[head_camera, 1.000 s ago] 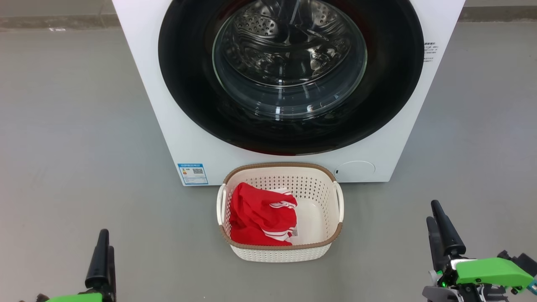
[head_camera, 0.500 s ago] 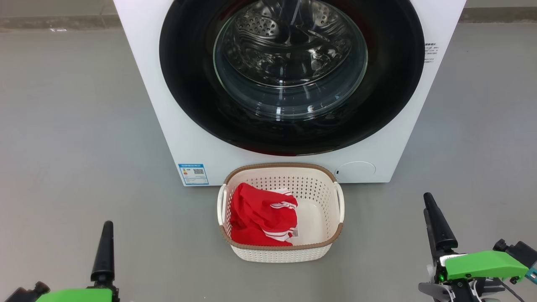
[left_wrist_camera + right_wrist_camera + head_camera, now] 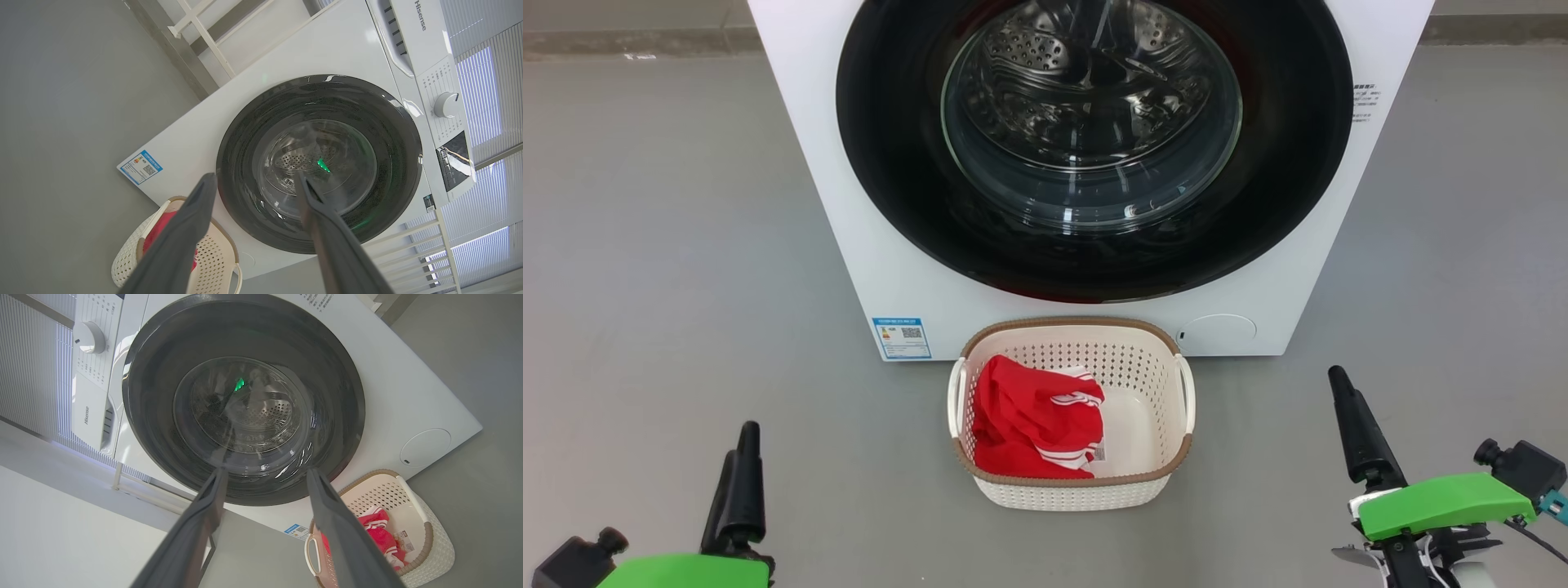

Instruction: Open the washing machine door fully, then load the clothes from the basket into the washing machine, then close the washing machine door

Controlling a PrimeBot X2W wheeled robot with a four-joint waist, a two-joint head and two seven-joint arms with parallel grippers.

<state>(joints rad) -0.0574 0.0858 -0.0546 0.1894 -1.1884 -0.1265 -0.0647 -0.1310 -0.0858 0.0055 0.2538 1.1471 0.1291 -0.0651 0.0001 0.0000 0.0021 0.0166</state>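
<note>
- On grey floor [image 3: 645,245], just before the washing machine [image 3: 817,204]: cream perforated plastic basket [image 3: 1070,492], brown woven-look rim
- Clothes [image 3: 1029,425]: crumpled red fabric, white stripes, in the basket's left half
- Washing machine door [image 3: 890,180]: closed flush, glossy black ring, bulging clear glass
- Panel lettering [image 3: 421,15] reads "Hisense"
- Left gripper [image 3: 255,177], right gripper [image 3: 266,473]: fingers spread wide, holding nothing

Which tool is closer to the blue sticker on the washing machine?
Left. The left tool sits below-left of the blue sticker; the right tool is far off to its right.
</note>
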